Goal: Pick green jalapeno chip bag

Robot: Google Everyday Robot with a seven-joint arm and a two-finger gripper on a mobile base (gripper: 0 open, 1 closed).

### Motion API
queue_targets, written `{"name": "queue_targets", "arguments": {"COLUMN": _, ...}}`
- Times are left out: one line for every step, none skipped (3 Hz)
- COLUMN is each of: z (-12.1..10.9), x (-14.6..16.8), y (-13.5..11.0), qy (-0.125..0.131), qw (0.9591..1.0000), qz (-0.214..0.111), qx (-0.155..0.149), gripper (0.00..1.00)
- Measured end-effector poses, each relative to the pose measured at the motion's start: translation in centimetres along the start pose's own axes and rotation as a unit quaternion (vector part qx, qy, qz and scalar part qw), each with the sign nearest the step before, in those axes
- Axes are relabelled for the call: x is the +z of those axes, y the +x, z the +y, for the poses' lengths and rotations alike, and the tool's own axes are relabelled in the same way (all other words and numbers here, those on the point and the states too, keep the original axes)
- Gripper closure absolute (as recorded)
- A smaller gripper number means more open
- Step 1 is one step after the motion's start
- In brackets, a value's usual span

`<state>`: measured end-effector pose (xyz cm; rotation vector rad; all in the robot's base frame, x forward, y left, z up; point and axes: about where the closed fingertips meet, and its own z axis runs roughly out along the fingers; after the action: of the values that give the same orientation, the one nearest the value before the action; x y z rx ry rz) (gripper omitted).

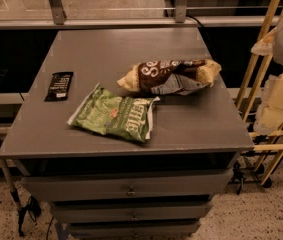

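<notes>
1. Lying flat near the front edge of the grey surface [106, 49]: green jalapeno chip bag [113, 114]. Brown snack bag [171, 76] sits just behind it, black bar [59, 85] well apart.
2. Pincer partly in view at the right edge; opening and load cannot be told.
3. Step, likely: approach not yet made. Next: come down over the green bag, clear of the brown one.

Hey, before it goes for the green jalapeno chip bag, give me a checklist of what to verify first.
1. Green jalapeno chip bag lies flat, fully on the table: ok.
2. Nothing lying on top of it: ok.
3. Black bar apart from it: ok.
4. Gap to the brown snack bag: cannot tell, corners very close.
5. Claw lined up over the bag: not yet, claw is far to the right.
</notes>
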<state>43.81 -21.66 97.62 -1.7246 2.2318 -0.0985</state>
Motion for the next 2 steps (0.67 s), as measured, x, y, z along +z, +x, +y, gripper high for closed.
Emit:
{"name": "queue_targets", "arguments": {"z": 0.0, "x": 0.0, "y": 0.0, "qy": 0.000, "qw": 1.0000, "qz": 0.000, "qx": 0.000, "gripper": 0.00}}
{"name": "queue_targets", "arguments": {"z": 1.2, "x": 1.1, "y": -5.3, "qy": -0.018, "qw": 0.9981, "qz": -0.045, "qx": -0.037, "gripper": 0.00}}
